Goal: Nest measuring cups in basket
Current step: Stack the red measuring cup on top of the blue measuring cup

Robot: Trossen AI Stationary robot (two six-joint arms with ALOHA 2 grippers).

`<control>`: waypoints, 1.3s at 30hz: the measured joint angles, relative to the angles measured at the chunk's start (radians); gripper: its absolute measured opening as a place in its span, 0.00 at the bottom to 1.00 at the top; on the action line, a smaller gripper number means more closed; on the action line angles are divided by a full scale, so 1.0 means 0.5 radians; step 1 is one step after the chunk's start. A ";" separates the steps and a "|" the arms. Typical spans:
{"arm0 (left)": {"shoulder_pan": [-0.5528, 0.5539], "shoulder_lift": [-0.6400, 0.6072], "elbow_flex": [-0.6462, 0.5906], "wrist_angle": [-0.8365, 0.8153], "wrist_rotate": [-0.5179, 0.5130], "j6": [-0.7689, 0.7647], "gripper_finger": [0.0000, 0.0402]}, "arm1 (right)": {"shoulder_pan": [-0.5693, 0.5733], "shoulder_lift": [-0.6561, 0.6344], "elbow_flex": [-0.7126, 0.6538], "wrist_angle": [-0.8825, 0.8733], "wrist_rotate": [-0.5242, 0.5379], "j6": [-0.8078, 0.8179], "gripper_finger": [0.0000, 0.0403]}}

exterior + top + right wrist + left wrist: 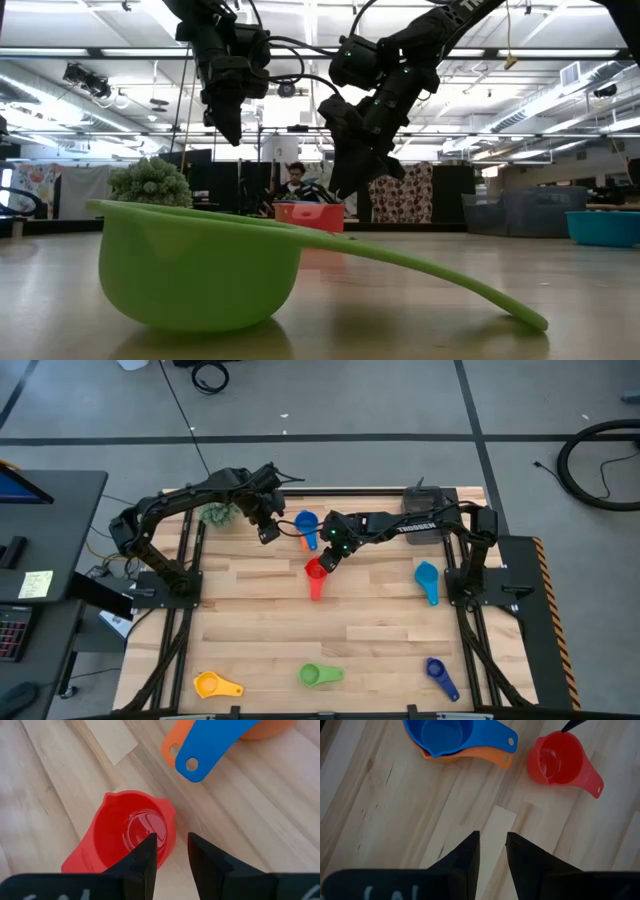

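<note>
A red measuring cup (316, 570) stands upright on the table's middle, its handle toward the near edge. My right gripper (172, 845) hangs open just over the cup's rim, one finger above the hollow and the other outside the wall. A blue cup (306, 522) sits nested in an orange cup (470, 755) a little farther back. My left gripper (492, 840) hovers open over bare wood to the left of that pair, with nothing between its fingers. The dark grey basket (422, 498) stands at the far right, partly under my right arm. My right gripper comes slanting down from the right, its fingers (148, 851) on either side of the red cup's rim (168, 839) opposite the handle. I cannot tell whether either finger touches the wall. The cup rests on the table.
A light blue cup (427, 578) lies at the right. Yellow (214, 684), green (320, 675) and dark blue (438, 674) cups lie along the near edge. A fuzzy green plant ball (217, 513) sits at the far left, and bare wood lies between the middle and the near cups.
</note>
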 joint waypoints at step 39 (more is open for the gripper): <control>-0.001 0.000 0.003 -0.001 0.001 -0.003 0.25 | 0.027 0.312 -0.090 0.314 -0.219 0.059 0.16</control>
